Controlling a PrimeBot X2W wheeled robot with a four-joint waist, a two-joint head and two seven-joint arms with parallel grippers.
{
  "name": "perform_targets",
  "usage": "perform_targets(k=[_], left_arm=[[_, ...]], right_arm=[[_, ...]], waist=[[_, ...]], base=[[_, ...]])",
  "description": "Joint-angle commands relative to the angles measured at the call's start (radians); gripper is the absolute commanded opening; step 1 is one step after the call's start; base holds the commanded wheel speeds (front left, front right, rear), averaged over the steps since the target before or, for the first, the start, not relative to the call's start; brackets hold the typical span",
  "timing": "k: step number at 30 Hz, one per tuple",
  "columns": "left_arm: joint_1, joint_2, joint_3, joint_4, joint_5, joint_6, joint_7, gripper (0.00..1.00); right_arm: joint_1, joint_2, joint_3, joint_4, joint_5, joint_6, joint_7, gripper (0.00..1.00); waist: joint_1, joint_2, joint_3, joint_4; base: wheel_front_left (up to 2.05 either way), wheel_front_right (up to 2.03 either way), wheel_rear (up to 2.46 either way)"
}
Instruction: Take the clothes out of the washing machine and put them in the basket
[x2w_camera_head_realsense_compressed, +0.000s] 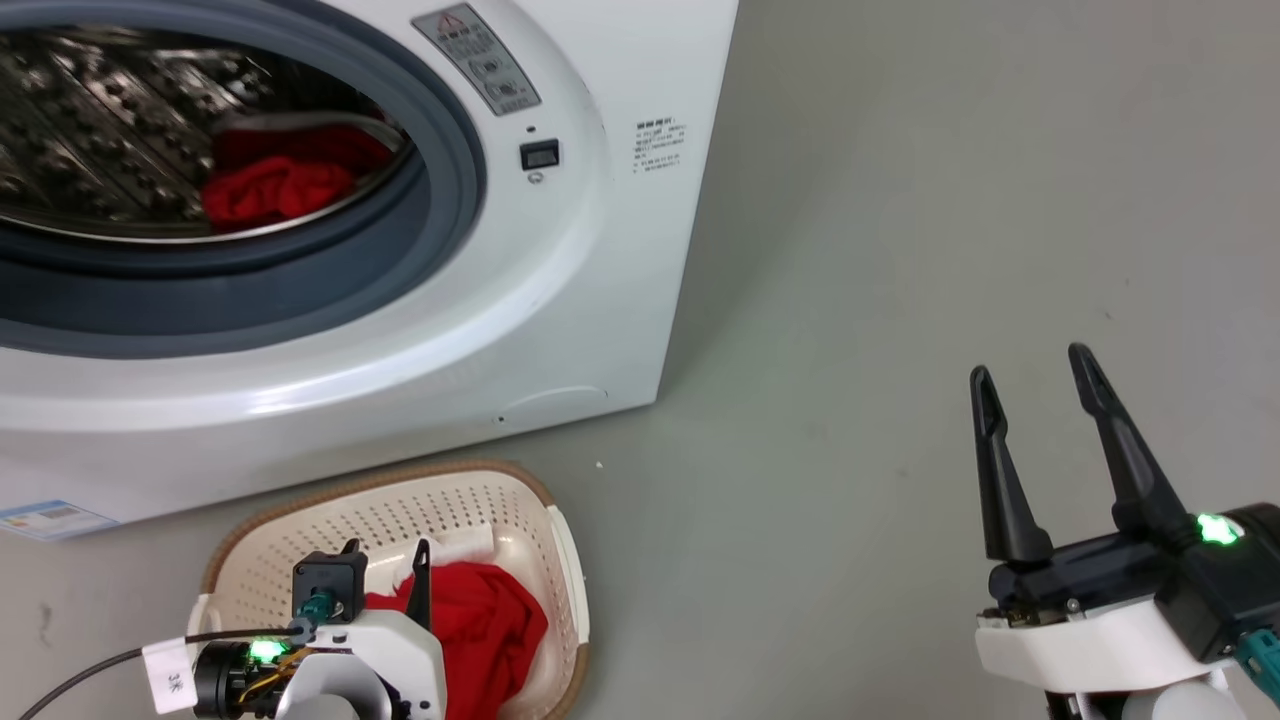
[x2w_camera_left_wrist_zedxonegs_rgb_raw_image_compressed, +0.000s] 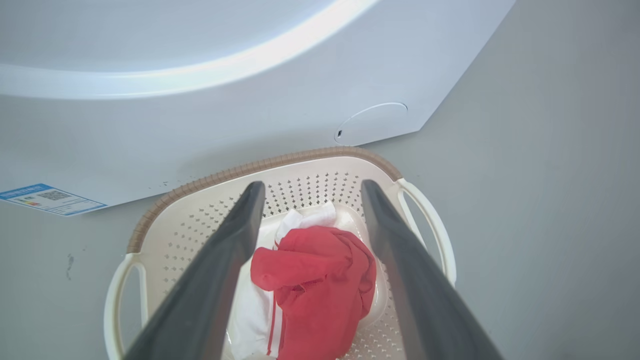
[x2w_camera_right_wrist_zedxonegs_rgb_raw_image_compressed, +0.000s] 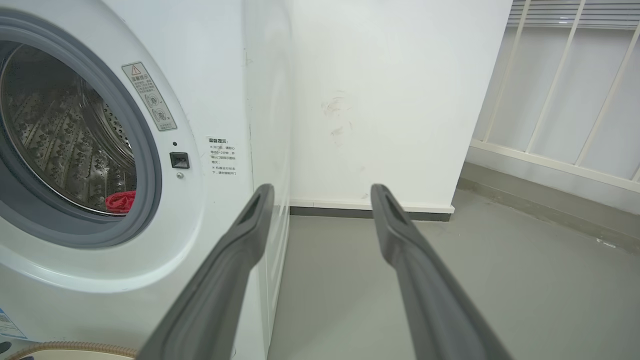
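Left gripper (x2w_camera_left_wrist_zedxonegs_rgb_raw_image_compressed: 311, 184) spread, empty, fingers pointing down into the basket (x2w_camera_left_wrist_zedxonegs_rgb_raw_image_compressed: 250, 167) — red and white clothes (x2w_camera_left_wrist_zedxonegs_rgb_raw_image_compressed: 320, 280) heaped inside, below the tips. Basket on the floor just before the washing machine (x2w_camera_head_realsense_compressed: 600, 250), handles left and right. Red garment (x2w_camera_head_realsense_compressed: 275, 190) lies in the drum. Right gripper (x2w_camera_head_realsense_compressed: 1031, 361) — spread, empty, aimed past the machine's right corner

Grey floor (x2w_camera_head_realsense_compressed: 900, 250), matte, faintly mottled. On it a tiny white speck (x2w_camera_head_realsense_compressed: 598, 465) and, further left, a dark smudge (x2w_camera_left_wrist_zedxonegs_rgb_raw_image_compressed: 70, 262). Behind, a white wall (x2w_camera_right_wrist_zedxonegs_rgb_raw_image_compressed: 390, 75) with faint scuffs (x2w_camera_right_wrist_zedxonegs_rgb_raw_image_compressed: 336, 117) at mid-height and a dark skirting (x2w_camera_right_wrist_zedxonegs_rgb_raw_image_compressed: 370, 212) along its foot. To the right, pale slanting bars (x2w_camera_right_wrist_zedxonegs_rgb_raw_image_compressed: 555, 90) above a low ledge (x2w_camera_right_wrist_zedxonegs_rgb_raw_image_compressed: 545, 162). Below the ledge, a pale fleck (x2w_camera_right_wrist_zedxonegs_rgb_raw_image_compressed: 605, 243) on the floor.
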Motion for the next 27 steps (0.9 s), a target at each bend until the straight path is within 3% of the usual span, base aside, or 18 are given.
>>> perform_targets(k=[1,9,16,27], left_arm=[[0.023,-0.004,0.008,-0.027,0.009,0.007,-0.002,1.0],[0.106,-0.015,0.084,-0.252,0.049,0.025,-0.002,1.0],[0.041,0.016,0.153,-0.37,0.072,0.01,-0.002,1.0],[-0.251,0.134,0.192,-0.274,0.096,-0.025,0.026,1.0]], right_arm=[[0.014,0.0,-0.001,0.003,-0.005,0.0,-0.002,1.0],[0.054,0.0,-0.002,0.005,-0.012,0.0,-0.002,1.0],[0.04,0.0,0.008,0.0,-0.004,0.0,-0.002,1.0],[-0.021,0.0,0.022,-0.019,0.027,0.0,-0.002,1.0]], waist=[[0.0,0.0,-0.038,0.017],[0.0,0.0,-0.09,0.024],[0.0,0.0,-0.078,0.01],[0.0,0.0,0.029,-0.044]], base=[[0.0,0.0,0.0],[0.0,0.0,0.0],[0.0,0.0,0.0],[0.0,0.0,0.0]])
